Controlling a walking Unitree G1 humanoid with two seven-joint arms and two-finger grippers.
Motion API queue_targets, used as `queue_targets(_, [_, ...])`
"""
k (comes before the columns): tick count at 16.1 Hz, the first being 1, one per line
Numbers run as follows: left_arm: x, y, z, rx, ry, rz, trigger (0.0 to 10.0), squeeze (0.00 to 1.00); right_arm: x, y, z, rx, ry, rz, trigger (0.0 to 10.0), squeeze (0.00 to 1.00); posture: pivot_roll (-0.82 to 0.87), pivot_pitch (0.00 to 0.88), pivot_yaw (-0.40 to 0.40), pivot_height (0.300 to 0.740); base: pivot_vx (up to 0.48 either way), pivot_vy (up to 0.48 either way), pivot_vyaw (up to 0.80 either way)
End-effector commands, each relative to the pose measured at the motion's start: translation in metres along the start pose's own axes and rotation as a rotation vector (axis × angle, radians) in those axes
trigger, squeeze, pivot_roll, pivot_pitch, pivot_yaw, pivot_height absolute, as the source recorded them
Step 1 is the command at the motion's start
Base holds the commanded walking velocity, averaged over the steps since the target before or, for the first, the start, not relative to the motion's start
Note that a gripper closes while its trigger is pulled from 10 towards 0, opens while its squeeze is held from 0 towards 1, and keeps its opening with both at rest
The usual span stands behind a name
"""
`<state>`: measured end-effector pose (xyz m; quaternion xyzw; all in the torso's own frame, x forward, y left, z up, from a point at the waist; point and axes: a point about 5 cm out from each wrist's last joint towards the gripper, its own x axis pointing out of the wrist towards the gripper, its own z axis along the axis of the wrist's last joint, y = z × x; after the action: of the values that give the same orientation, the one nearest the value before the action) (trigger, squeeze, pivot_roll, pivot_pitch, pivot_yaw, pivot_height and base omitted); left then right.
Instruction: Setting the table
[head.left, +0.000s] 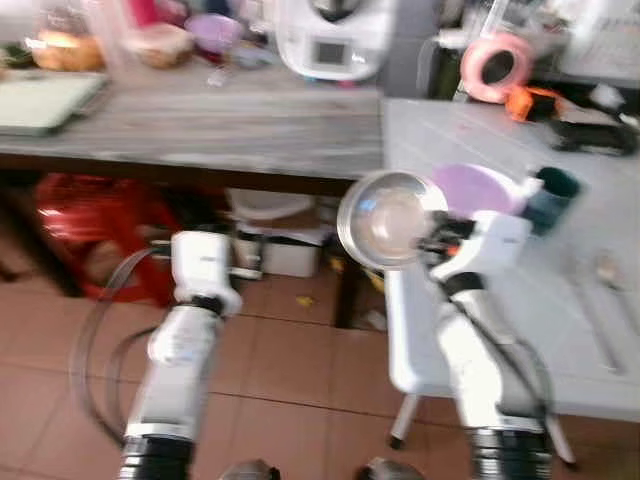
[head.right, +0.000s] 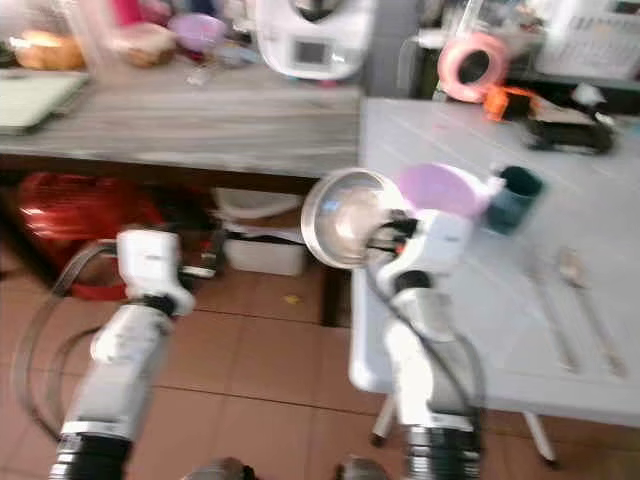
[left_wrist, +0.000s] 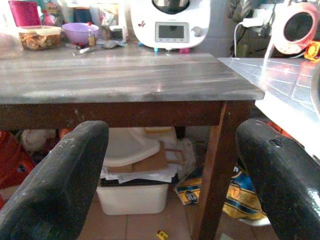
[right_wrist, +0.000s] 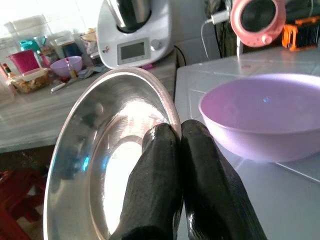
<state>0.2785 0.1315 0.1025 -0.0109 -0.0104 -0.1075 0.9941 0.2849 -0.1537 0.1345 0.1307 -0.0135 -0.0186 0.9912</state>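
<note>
Your right hand (right_wrist: 172, 150) is clenching the rim of the steel plate (head.left: 385, 220), both black fingers (right_wrist: 155, 185) pressed together over the edge. The plate is standing tilted on its edge in the air, its face turned toward your head camera, hanging over the near left corner of the white worktop (head.left: 600, 390).

The relation that matters: open worktop is lying to the right of the plate and slightly forward. The purple bowl (head.left: 478, 190) is sitting just beside the plate on that side, with the teal cup (head.left: 552, 198) beyond it and 2 pieces of cutlery (head.left: 610, 295) lying further right, long axes pointing away from you. Judging from this, the set-down calls for levelling the plate and carrying it rightward, short of the bowl.

Your left hand (left_wrist: 165, 185) is released, fingers spread wide, pointing under the wooden worktop (head.left: 200, 125), well apart from the plate. The right arm is the 1 doing the work.
</note>
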Motion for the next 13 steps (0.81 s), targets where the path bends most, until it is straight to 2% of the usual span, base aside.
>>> queue_targets(1, [-0.001,0.007,0.001,0.022,0.001,0.010,10.0,0.00,0.000,0.006,0.002,0.008,-0.017,0.013,10.0,0.00,-0.06,0.000,0.020,0.740,0.000,0.458,0.00])
queue_targets(7, [0.003,0.004,0.004,0.028,-0.017,0.017,10.0,0.00,-0.002,0.004,0.001,-0.002,-0.018,0.013,10.0,0.00,-0.05,0.000,0.007,0.740,0.000,0.455,0.00])
queue_targets(11, [0.009,0.011,0.018,0.047,-0.065,0.065,10.0,0.00,-0.001,0.001,0.001,-0.022,-0.019,0.008,10.0,0.00,-0.03,0.002,-0.003,0.740,0.000,0.472,0.00])
queue_targets(12, [0.008,0.015,0.021,0.075,-0.071,0.085,10.0,0.00,-0.002,0.000,0.002,-0.026,-0.020,0.005,10.0,0.00,-0.02,0.011,-0.005,0.740,0.000,0.000,0.00])
queue_targets(13, [0.004,0.016,0.023,0.071,-0.078,0.054,10.0,0.00,-0.002,0.000,0.001,-0.027,-0.015,0.001,10.0,0.00,-0.02,0.018,-0.004,0.740,0.000,0.000,0.00])
